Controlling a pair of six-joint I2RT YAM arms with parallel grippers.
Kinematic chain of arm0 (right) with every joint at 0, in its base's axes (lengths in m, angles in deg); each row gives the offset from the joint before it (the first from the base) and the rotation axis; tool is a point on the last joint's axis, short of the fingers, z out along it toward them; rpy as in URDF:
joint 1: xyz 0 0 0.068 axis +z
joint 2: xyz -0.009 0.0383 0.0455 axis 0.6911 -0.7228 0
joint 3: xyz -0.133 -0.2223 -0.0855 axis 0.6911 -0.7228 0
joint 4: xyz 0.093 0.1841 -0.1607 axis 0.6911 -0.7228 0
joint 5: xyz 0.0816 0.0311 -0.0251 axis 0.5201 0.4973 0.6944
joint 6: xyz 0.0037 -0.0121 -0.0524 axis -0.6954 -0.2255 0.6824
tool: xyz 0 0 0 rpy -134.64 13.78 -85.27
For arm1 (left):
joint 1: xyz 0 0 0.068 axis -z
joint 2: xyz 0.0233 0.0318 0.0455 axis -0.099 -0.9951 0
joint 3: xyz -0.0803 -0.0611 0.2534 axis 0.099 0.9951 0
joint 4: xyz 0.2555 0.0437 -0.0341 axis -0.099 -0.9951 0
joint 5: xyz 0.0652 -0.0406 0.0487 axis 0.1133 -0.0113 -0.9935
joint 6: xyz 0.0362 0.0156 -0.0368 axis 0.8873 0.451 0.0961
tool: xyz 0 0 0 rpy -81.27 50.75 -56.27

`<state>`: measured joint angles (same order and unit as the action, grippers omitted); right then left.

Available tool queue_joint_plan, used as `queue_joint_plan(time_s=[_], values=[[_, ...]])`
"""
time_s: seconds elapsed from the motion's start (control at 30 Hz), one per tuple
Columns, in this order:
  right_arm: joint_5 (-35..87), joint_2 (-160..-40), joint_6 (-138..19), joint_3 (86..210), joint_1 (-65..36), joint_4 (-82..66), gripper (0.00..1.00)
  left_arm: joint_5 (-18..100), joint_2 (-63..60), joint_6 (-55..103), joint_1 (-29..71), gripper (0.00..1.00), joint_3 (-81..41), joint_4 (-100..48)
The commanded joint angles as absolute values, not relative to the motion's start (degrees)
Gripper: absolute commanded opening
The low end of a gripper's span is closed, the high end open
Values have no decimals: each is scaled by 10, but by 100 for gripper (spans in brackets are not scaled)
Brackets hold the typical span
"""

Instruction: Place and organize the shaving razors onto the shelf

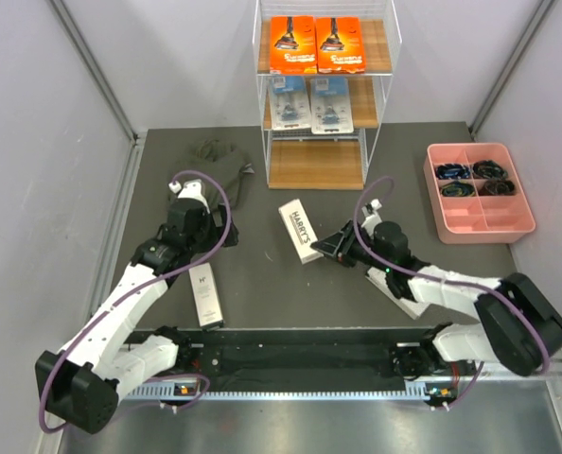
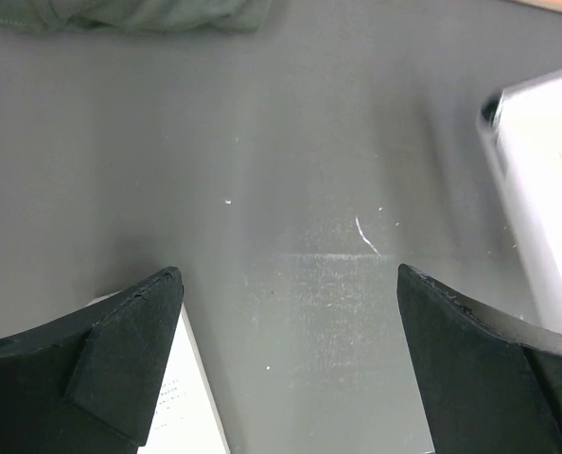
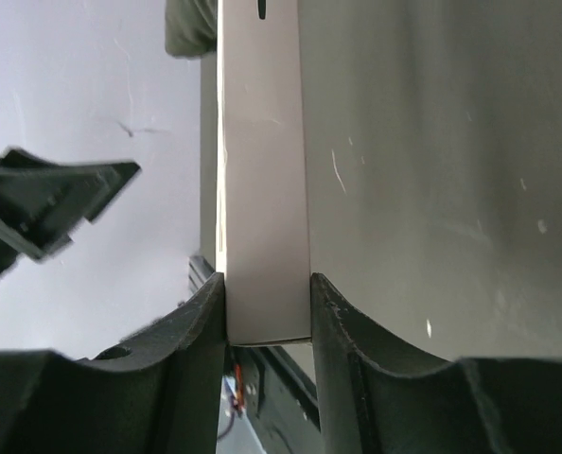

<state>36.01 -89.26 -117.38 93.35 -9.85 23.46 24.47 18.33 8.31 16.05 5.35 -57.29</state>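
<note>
Here, the right arm lies low across the table, its gripper clamped on a slim white box.

The right gripper (image 1: 330, 244) points left toward the table's middle, forearm stretched close over the dark table (image 1: 262, 274). In the wrist view, both fingers (image 3: 191, 350) press against opposite sides of the near end of the HARRY'S box (image 1: 300, 230). The box sits just in front of the shelf (image 1: 262, 57); whether it rests on the table or is raised off it I cannot tell. The left arm is bent at the elbow, and the left gripper (image 2: 289, 274) hangs over the table with its fingers spread wide. A second white box (image 1: 205, 295) lies beside the left forearm, and a third white box (image 1: 406, 301) is partly under the right forearm. On the shelf, two orange boxes (image 1: 316, 44) fill the top tier and two blue blister packs (image 1: 309, 102) the middle one.
</note>
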Motion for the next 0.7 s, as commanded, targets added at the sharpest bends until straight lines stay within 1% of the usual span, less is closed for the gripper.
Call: queue_joint_plan(time_s=[0.0,0.13,0.3,0.67], values=[[380,-965,-1175,1014,-116,346,0,246,185,79,158,99,68,-573],[372,-1023,-1176,1057,-131,378,0,252,185,83,158,99,76,-570],[354,-1093,-1166,1132,-149,361,0,261,173,81,158,99,77,-566],[299,-1252,-1190,1285,-159,384,0,274,171,81,158,99,101,-559]])
